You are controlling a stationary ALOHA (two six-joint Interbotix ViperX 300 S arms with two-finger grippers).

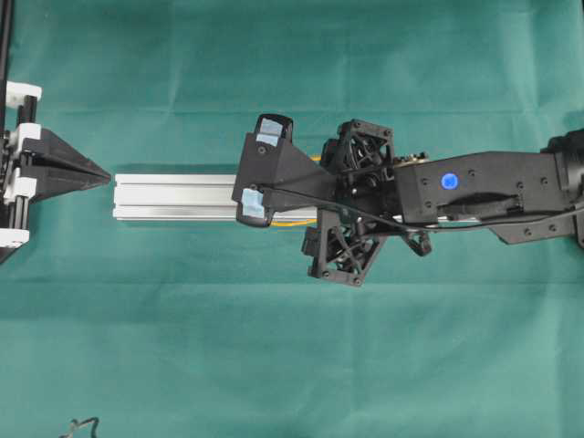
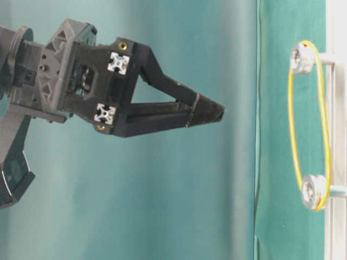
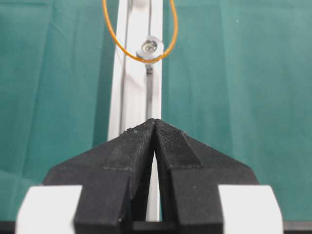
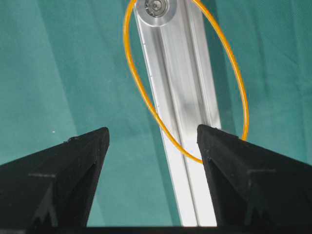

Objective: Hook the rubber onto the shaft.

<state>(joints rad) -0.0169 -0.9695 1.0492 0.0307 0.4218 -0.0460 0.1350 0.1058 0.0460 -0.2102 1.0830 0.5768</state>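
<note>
The rubber (image 2: 291, 124) is a thin orange loop. In the table-level view it runs around two silver shafts (image 2: 302, 57) (image 2: 314, 192) on the aluminium rail (image 1: 173, 196). My left gripper (image 3: 155, 120) is shut and holds nothing. Its tips sit just off the rail's left end (image 1: 108, 176), and the near shaft (image 3: 149, 47) with the rubber (image 3: 117, 44) around it lies ahead. My right gripper (image 4: 152, 130) hangs open above the rail (image 4: 180, 97). The rubber (image 4: 141, 92) stretches from a shaft (image 4: 153, 7) down behind the right finger (image 4: 229, 165). Nothing is between these fingers.
A green cloth (image 1: 292, 365) covers the table. The right arm (image 1: 484, 187) reaches in from the right and hides the rail's right half. The left arm's white-and-black mount (image 1: 18, 164) stands at the left edge. A black cable end (image 1: 78, 427) lies at the bottom left.
</note>
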